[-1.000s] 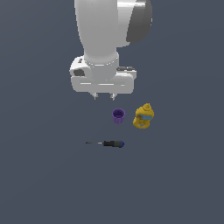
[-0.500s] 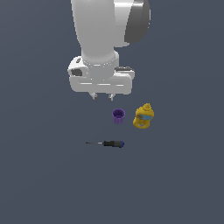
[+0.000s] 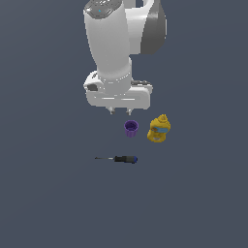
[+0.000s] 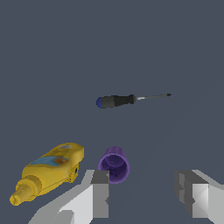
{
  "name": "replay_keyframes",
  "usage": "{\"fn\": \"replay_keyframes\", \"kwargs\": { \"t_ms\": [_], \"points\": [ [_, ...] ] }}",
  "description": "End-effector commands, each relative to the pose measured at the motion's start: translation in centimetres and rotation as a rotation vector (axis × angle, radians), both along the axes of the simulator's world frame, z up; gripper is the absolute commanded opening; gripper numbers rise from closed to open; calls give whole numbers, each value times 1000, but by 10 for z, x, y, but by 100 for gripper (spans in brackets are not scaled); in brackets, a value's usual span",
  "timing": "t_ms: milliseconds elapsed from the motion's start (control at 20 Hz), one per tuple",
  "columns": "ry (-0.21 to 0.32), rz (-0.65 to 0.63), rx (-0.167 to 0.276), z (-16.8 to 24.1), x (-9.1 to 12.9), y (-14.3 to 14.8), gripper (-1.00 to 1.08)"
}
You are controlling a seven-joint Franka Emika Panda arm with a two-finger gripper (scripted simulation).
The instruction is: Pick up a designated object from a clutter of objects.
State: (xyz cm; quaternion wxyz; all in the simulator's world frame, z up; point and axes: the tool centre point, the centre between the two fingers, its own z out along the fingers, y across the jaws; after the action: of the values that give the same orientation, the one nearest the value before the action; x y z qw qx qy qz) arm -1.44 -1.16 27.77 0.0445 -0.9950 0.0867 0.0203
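Three small things lie out on the desk (image 3: pixel 203 193), one of each kind. There is one purple cup (image 3: pixel 131 128), one yellow squeeze bottle (image 3: pixel 159 129) with a blue label, and one screwdriver (image 3: pixel 121 159) with a black-and-blue handle. Above them hangs one robot arm (image 3: pixel 114 53), carrying two fingers (image 4: pixel 100 192).

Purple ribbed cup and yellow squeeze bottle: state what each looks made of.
Purple ribbed cup: likely matte plastic, given its uniform colour and thin moulded ribs. Yellow squeeze bottle: probably soft plastic, smooth and slightly glossy, with a printed blue label. Being renders, neither is certain.
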Motion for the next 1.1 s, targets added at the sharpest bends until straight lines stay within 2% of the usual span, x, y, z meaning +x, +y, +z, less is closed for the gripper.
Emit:
{"fn": "replay_keyframes", "kwargs": {
  "t_ms": [0,550,800,1050],
  "points": [
    [-2,-44,32,-10,-3,9,28],
    [4,-356,187,-69,-27,46,28],
    [17,-526,232,-96,-44,54,28],
    [32,-705,256,-121,-65,56,28]
  ]
}}
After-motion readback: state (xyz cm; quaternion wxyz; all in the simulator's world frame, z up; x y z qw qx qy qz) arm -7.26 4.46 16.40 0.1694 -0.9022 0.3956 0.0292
